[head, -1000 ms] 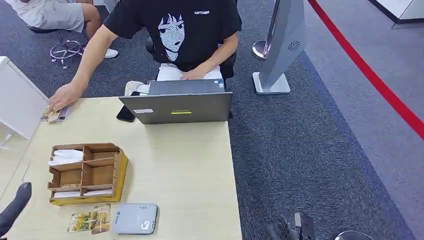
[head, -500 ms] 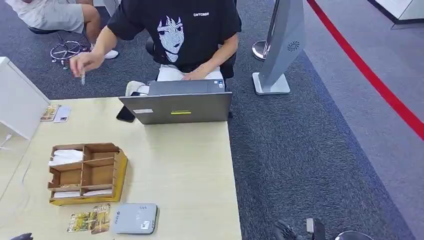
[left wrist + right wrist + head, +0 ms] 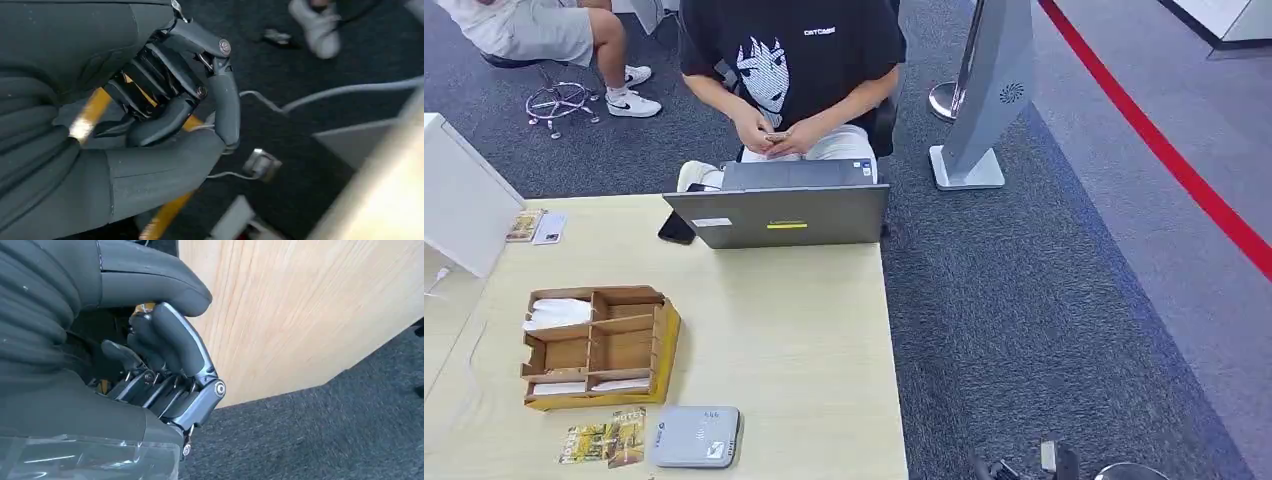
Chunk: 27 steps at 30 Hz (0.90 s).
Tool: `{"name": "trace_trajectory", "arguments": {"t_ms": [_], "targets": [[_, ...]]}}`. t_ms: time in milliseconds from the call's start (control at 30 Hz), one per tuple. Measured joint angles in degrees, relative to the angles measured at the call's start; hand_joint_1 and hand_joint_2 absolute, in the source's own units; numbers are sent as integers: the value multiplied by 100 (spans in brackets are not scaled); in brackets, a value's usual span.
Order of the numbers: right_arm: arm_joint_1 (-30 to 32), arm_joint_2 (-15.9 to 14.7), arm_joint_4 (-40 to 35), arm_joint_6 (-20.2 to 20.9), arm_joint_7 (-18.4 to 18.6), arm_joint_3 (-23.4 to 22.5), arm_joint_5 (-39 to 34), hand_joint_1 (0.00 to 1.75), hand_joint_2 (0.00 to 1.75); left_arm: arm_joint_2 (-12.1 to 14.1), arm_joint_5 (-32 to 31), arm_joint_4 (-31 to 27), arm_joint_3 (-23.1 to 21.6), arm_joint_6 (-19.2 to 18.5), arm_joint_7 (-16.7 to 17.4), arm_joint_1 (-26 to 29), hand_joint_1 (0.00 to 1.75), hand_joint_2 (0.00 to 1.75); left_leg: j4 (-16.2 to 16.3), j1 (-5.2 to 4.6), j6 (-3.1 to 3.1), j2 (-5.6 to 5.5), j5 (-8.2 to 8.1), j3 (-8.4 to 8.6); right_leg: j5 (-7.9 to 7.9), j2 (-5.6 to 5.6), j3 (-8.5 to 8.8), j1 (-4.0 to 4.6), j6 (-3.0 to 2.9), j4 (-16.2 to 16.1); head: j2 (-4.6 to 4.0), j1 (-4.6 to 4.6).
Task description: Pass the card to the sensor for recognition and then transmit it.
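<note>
You had both arms hanging low, off the table's near edge. Your left hand (image 3: pixel 170 107) had its fingers curled in toward the thumb with nothing between them, held over dark floor and cables. Your right hand (image 3: pixel 167 367) was curled closed in the same way, empty, just beside the pale wooden table (image 3: pixel 774 330) edge. Neither was set for a pick.

The card (image 3: pixel 604 440) lay flat at the table's near edge, left of the grey sensor (image 3: pixel 694 437) and touching or almost touching its side; from the head view I could not tell which. That placing looks deliberate: a short slide or lift would carry it over the reader. It seemed to be two cards overlapping, though the print was too small to be sure. The long axis of the nearer one ran roughly away from you, slightly tilted toward the sensor.

The wooden organizer (image 3: pixel 599 345) sat just behind the card, so an approach from your left side would be the freer one. The person (image 3: pixel 789 60) behind the laptop (image 3: pixel 774 212) had both hands in their lap, well apart from the card, likely the one to receive it.
</note>
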Motion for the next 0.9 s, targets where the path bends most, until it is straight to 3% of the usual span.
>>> {"name": "trace_trajectory", "arguments": {"t_ms": [133,233,900], "targets": [[-5,39,4,-7,138,-66,109,0,175,-24,-348,292,0,-125,802,131,0,175,0,0,-1,0,-1,3,-1,0,2,0,0,0,0,0],[-67,39,169,-46,212,-66,153,0,175,-6,-468,731,-48,-162,921,88,0,175,1,0,-1,-1,-1,11,-5,0,-4,0,5,0,0,0],[-551,-173,2040,-439,490,317,964,0,175,815,-916,3789,-1285,-190,49,-1060,0,175,1,0,-2,-2,-3,17,-6,1,11,0,5,0,0,0]]}}
